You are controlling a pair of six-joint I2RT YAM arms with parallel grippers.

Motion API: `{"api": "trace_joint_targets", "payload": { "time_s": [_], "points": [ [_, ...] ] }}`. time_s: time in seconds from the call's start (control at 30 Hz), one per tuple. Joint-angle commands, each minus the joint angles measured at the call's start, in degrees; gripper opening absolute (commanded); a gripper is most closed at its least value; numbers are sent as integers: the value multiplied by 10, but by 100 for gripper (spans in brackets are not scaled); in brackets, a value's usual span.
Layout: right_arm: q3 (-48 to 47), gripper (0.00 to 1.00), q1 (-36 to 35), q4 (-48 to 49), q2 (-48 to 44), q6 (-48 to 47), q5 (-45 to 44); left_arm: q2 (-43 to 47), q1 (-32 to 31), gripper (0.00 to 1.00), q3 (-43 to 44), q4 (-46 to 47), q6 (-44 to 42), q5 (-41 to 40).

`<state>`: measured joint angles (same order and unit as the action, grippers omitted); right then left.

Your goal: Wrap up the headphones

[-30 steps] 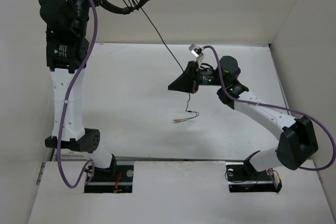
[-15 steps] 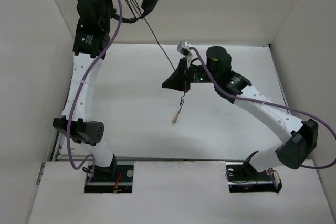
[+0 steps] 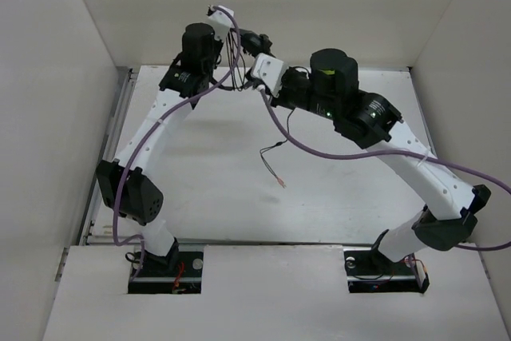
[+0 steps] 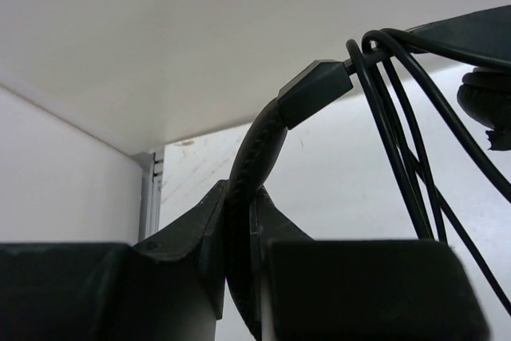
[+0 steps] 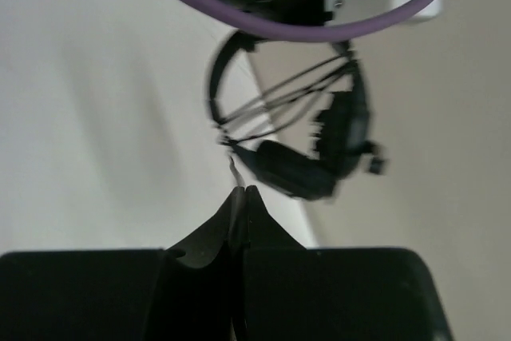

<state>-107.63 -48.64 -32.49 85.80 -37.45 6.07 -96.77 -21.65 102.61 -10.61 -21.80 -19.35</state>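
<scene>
Black headphones (image 5: pixel 303 169), far centre — padded headband (image 4: pixel 263 133) clamped in left gripper (image 4: pixel 239 207), thin cable (image 3: pixel 275 149) in turns across it, its tail pinched in right gripper (image 5: pixel 241 197).

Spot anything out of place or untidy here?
The small black over-ear headphones are clamped in the left tool, but their thin black cable is only partly wound; its plug end dangles loose below the right tool.

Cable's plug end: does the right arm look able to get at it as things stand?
Probably not yet: the right gripper is shut on the cable further up, while the plug end hangs lower, unobstructed.
</scene>
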Motion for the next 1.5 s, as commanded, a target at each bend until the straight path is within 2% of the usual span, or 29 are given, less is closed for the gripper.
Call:
{"api": "trace_joint_targets", "payload": {
  "time_s": [0.0,0.1,0.23,0.37,0.47,0.6,0.9,1.3,1.47],
  "points": [
    [-44,0,-20,0,5,-204,-167,43,-10,0,-29,21,-45,-21],
    [-56,0,-20,42,9,-277,-223,52,-23,0,-59,6,-53,-10],
    [-34,0,-12,145,16,-389,-284,64,-43,0,-80,-21,-47,12],
    [15,0,14,259,17,-467,-300,79,-62,0,-86,-45,-44,31],
    [40,0,42,344,19,-483,-288,100,-81,0,-96,-64,-40,55],
    [55,3,75,384,20,-450,-256,138,-107,0,-113,-86,-31,108],
    [49,8,132,359,40,-323,-194,178,-137,0,-91,-147,-4,210],
    [28,7,167,256,82,-135,-104,160,-172,0,50,-212,21,304],
    [34,5,199,243,95,-64,-73,156,-169,0,87,-220,23,312]
  ]
}}
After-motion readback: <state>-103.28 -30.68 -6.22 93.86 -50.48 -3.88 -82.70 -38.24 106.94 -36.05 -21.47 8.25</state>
